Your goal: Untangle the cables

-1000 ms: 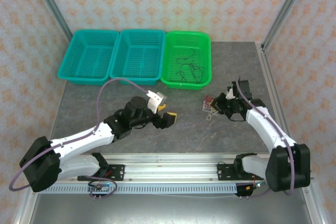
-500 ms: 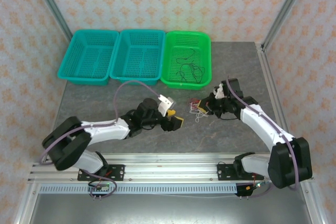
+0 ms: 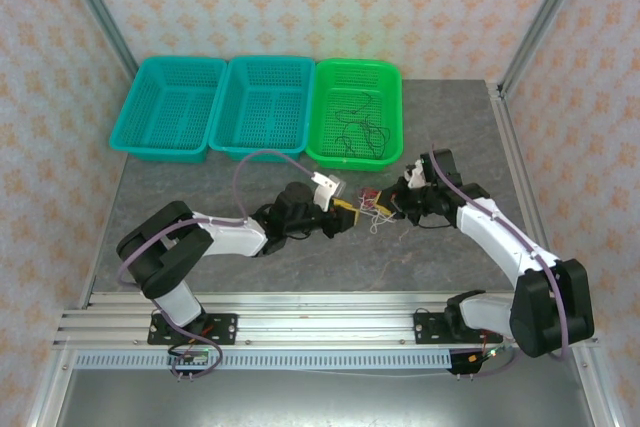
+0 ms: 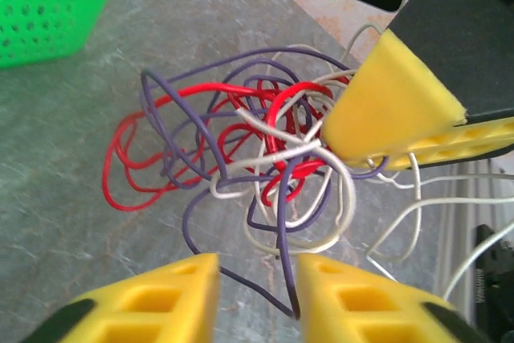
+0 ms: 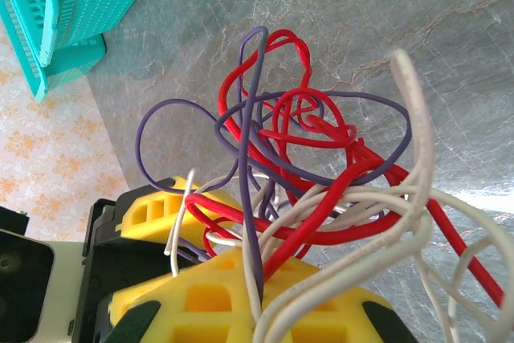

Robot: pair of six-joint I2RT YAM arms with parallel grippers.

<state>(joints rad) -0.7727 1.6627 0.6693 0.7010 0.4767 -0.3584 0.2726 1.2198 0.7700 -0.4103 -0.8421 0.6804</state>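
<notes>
The cables (image 3: 375, 205) are a small knot of red, purple and white wires hanging just above the table, below the green basket. My right gripper (image 3: 402, 203) is shut on the knot from the right; white, red and purple strands (image 5: 305, 134) come out from between its yellow fingers (image 5: 201, 303). My left gripper (image 3: 347, 215) is at the knot's left side. Its jaws (image 4: 257, 275) stand a little apart, open, and a purple loop of the cables (image 4: 265, 150) hangs in the gap. The right gripper's yellow finger (image 4: 385, 110) shows behind the knot.
A green basket (image 3: 330, 82) at the back holds a thin dark wire (image 3: 358, 132). Two teal baskets (image 3: 170, 107) (image 3: 262, 107) stand to its left. A loose white strand (image 3: 390, 262) trails over the grey table towards the front rail.
My left arm has stretched right to the knot and its jaws have narrowed around a purple loop. The right gripper carried the knot a little left, then held still.
</notes>
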